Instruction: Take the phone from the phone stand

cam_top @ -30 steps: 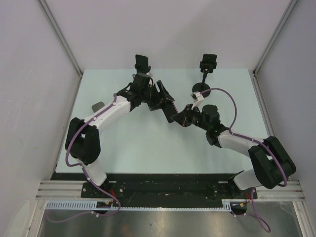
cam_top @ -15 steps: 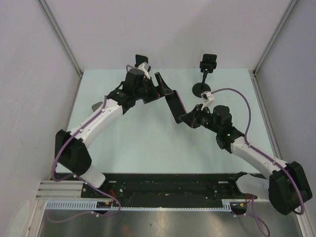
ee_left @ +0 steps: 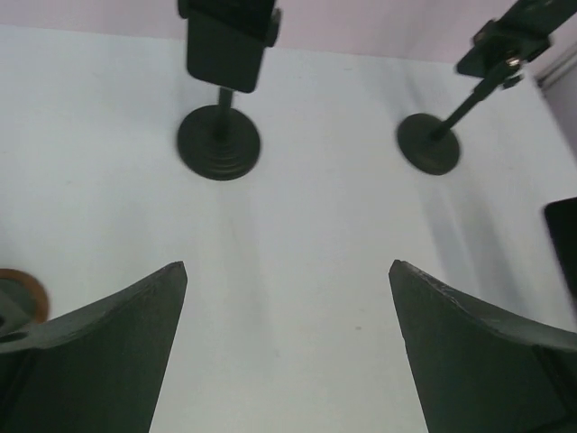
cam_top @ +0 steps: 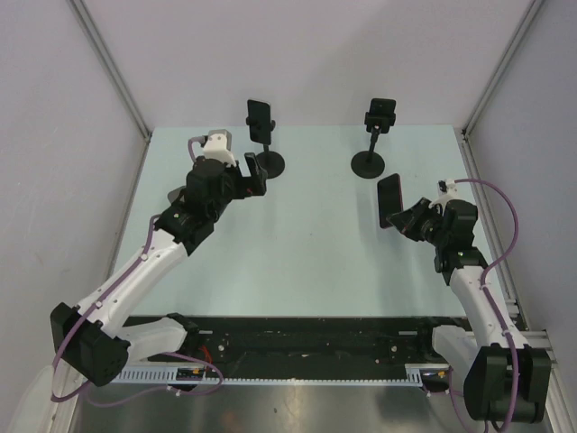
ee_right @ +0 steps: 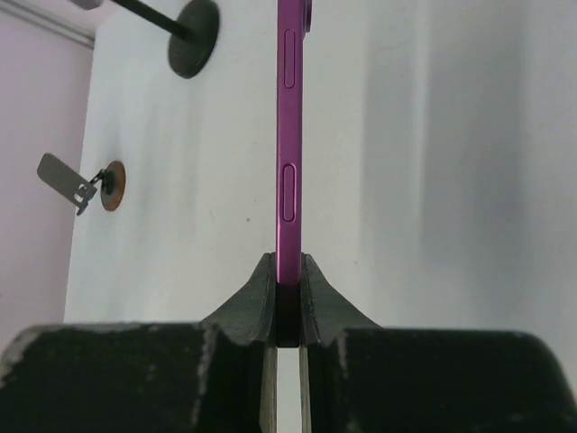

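Observation:
My right gripper [cam_top: 403, 215] is shut on a phone [cam_top: 390, 200] with a black face and a magenta edge. It holds the phone on edge above the table at the right, clear of both stands. The right wrist view shows the fingertips [ee_right: 261, 275] clamped on the phone's lower edge [ee_right: 288, 135]. Two black phone stands are at the back: the left stand [cam_top: 262, 135] and the right stand [cam_top: 374, 135]. My left gripper [cam_top: 253, 177] is open and empty, just in front of the left stand [ee_left: 221, 108]. The right stand [ee_left: 469, 99] and the phone's corner [ee_left: 563, 239] show there too.
A small grey tab with a brown disc [cam_top: 178, 194] lies on the table at the left; it also shows in the right wrist view [ee_right: 99, 185]. The pale table [cam_top: 297, 244] is walled on the left, back and right.
The two grippers were together at the phone in mid-table. My left gripper has let go and drawn back to the left. My right gripper has carried the phone to the right.

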`<state>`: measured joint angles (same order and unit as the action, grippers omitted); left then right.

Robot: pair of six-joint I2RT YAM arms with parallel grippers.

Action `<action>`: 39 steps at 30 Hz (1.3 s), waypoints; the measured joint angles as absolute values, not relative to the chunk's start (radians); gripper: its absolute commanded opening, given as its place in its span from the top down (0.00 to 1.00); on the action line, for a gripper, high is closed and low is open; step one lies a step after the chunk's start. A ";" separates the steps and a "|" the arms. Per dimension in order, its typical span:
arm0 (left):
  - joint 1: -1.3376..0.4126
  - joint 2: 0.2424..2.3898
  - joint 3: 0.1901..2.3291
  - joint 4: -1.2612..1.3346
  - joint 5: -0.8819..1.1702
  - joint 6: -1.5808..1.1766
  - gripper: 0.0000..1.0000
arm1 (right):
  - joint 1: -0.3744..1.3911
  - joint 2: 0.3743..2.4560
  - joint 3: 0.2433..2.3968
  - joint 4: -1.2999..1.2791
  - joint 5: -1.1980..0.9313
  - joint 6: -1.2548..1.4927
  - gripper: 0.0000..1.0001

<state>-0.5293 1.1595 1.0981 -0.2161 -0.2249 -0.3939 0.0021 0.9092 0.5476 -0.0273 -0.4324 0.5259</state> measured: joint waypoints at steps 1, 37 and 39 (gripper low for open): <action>-0.527 1.148 1.068 -0.205 -0.243 -0.371 0.00 | -0.030 0.925 0.548 -0.039 -0.452 0.532 1.00; -0.527 0.931 0.693 0.165 -0.522 -0.142 0.00 | -0.388 1.603 0.669 -0.218 -0.782 0.278 0.50; -0.524 0.931 0.693 0.175 -0.523 -0.141 0.00 | -0.396 1.602 0.669 -0.227 -0.778 0.281 0.46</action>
<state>-0.5243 0.9306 0.6930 0.1753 -0.5232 -0.1406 -0.3962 1.6024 0.6689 -0.2272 -0.7776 0.2810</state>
